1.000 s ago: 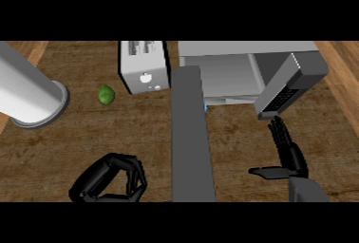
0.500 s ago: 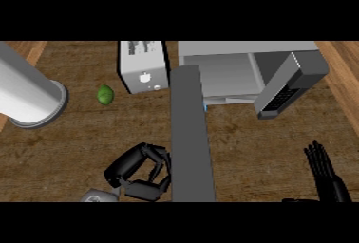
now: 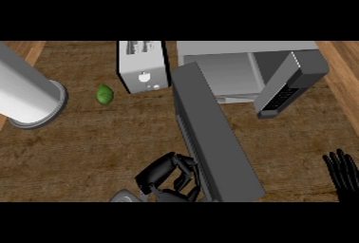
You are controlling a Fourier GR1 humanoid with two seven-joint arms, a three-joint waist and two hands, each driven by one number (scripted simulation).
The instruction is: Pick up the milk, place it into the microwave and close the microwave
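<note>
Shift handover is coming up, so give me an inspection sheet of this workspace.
Surface: wooden counter.
Job's things: microwave open, its door standing out toward the robot; milk not seen.
Clutter: toaster, green fruit, grey cylinder.
Grippers: left robot hand curled by the door's left edge; right robot hand open, resting at the view's right edge.
Cables: nothing seen.
Surroundings: lighter wood past the counter's left and right edges.
</note>
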